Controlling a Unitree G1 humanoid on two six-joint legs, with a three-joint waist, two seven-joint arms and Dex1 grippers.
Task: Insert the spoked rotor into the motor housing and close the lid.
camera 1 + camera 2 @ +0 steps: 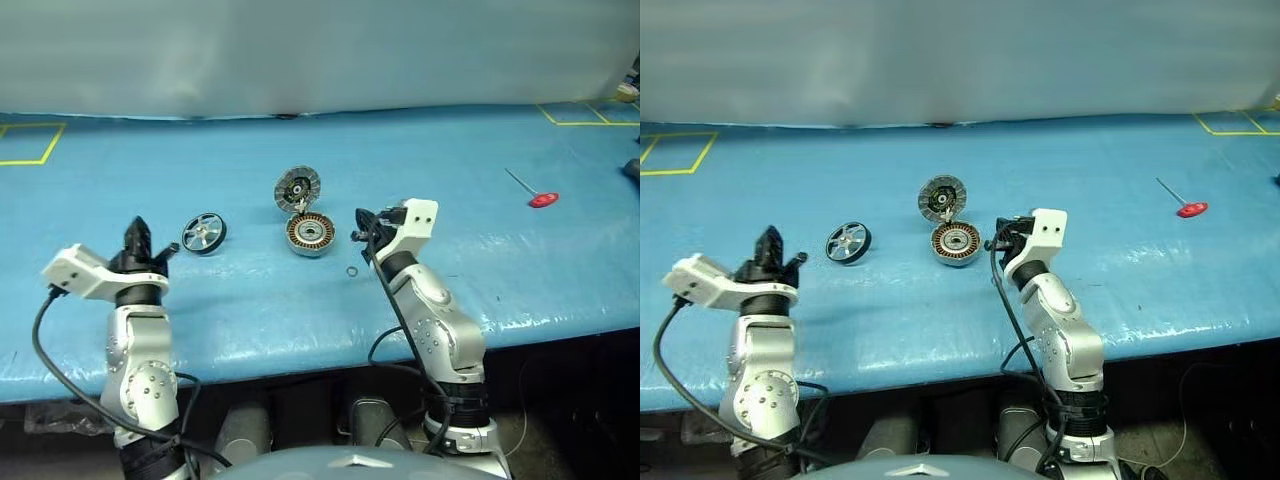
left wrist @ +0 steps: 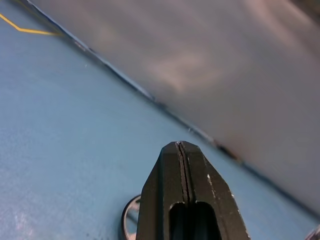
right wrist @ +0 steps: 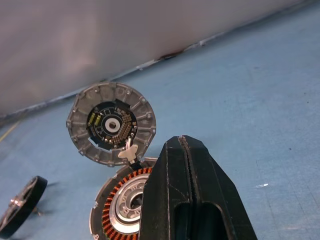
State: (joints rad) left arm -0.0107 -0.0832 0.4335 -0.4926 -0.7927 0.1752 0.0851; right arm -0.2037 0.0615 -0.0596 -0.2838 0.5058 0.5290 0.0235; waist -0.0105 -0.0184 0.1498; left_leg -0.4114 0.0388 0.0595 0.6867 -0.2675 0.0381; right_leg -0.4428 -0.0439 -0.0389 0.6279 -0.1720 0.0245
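Both black two-fingered grippers hover over the near edge of the blue-covered table (image 1: 250, 330), each with its fingers pressed together and holding nothing: the left gripper (image 1: 137, 232) towards the left end, the right gripper (image 1: 362, 222) near the middle. Between them, nearer the left gripper, the spoked rotor (image 1: 204, 234), a small dark-rimmed wheel with shiny silver spokes, leans tilted on the cloth. Just left of the right gripper lies the motor housing (image 1: 309, 233), a round silver-grey cup with copper-brown windings. Its lid (image 1: 298, 188), a grey-segmented disc, stands open on the far side. A red-handled tool (image 1: 540, 198) lies towards the far right corner.
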